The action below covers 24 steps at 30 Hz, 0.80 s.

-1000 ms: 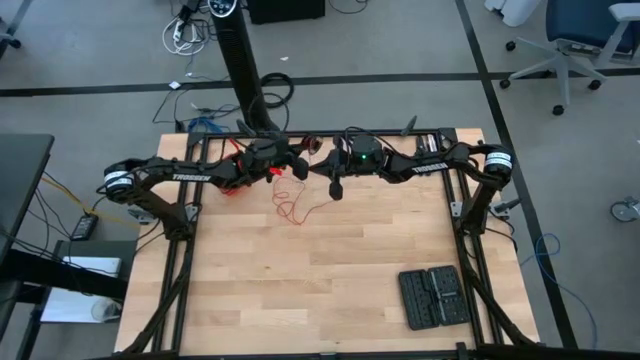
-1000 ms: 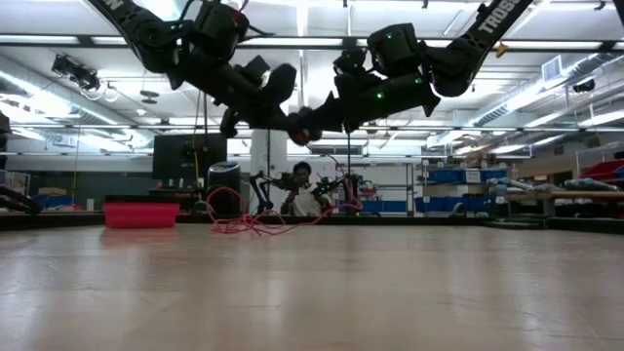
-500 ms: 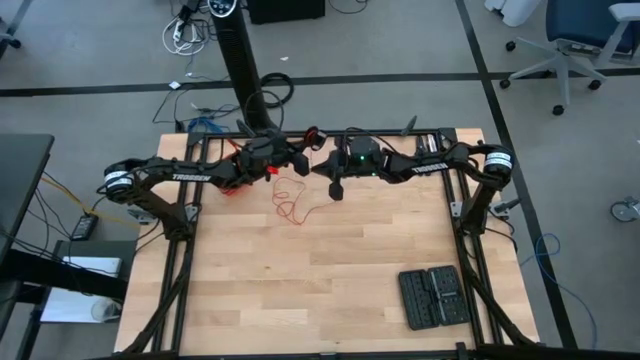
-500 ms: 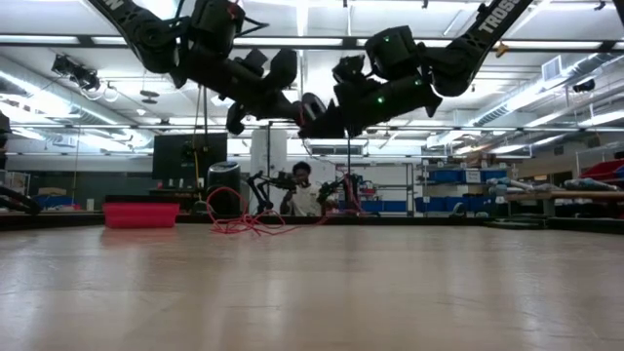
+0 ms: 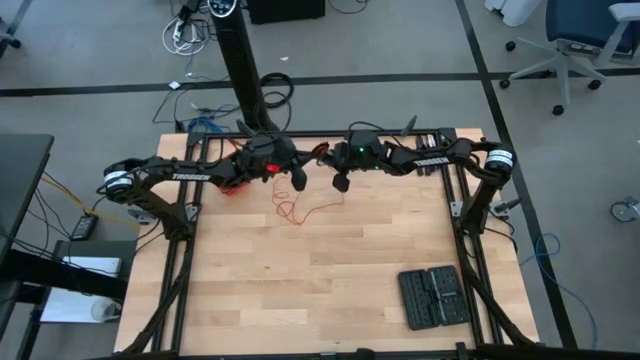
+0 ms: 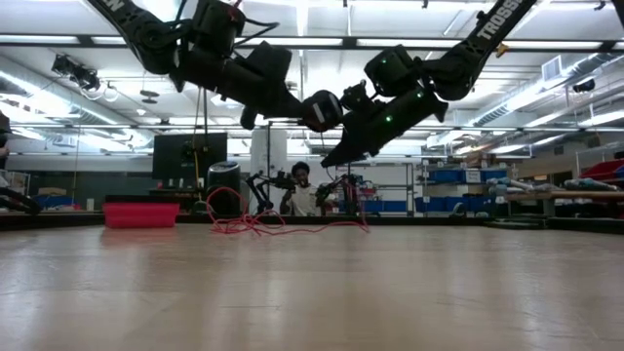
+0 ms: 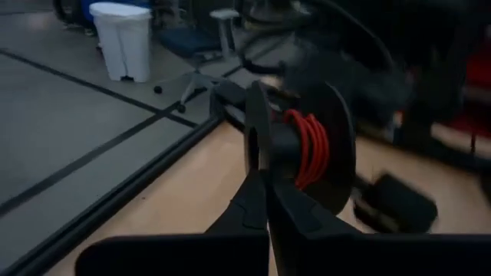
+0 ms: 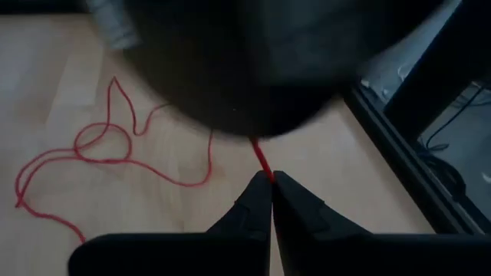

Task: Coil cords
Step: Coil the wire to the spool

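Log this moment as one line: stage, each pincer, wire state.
stage: winding | left pincer: shut on spool flange, red wire turns on it | right pincer: shut on red wire by spool | remaining wire: loose loops on table

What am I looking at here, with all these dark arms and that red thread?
Two robot arms work over a wooden table. One camera looks straight down, one sits at table height, and one rides on each wrist. The left gripper is shut on a dark spool with some red wire already wound on it. The right gripper is shut on that same wire close to the spool, apparently guiding it. The rest of the wire lies in loose loops on the wood. A black tray lies near one corner.
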Available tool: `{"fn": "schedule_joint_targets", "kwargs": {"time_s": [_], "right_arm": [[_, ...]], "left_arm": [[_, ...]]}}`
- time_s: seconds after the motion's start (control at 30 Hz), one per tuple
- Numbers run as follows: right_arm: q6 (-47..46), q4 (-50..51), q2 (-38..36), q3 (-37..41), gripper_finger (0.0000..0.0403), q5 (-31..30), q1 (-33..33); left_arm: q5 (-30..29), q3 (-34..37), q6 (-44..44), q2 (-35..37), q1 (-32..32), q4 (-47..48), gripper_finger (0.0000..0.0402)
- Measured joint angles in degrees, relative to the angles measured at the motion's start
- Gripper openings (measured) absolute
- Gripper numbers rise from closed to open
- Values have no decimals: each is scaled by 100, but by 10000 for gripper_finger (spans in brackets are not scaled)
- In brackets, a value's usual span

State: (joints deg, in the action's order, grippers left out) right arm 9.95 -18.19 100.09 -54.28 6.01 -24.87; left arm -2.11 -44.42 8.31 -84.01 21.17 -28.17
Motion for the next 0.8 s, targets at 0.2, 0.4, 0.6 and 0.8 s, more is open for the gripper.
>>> {"fn": "schedule_joint_targets", "kwargs": {"time_s": [0.2,0.4,0.6,0.8], "right_arm": [[9,217,11,9,32,-60,-3],[85,522,11,9,50,-56,-25],[123,902,9,9,50,-28,-122],[69,1399,9,9,55,200,-235]], "left_arm": [[143,-7,-913,17,-18,685,1],[129,-9,-1292,17,-17,1590,1],[119,-9,-1373,17,-17,2209,1],[89,-9,-1392,17,-17,2362,1]]}}
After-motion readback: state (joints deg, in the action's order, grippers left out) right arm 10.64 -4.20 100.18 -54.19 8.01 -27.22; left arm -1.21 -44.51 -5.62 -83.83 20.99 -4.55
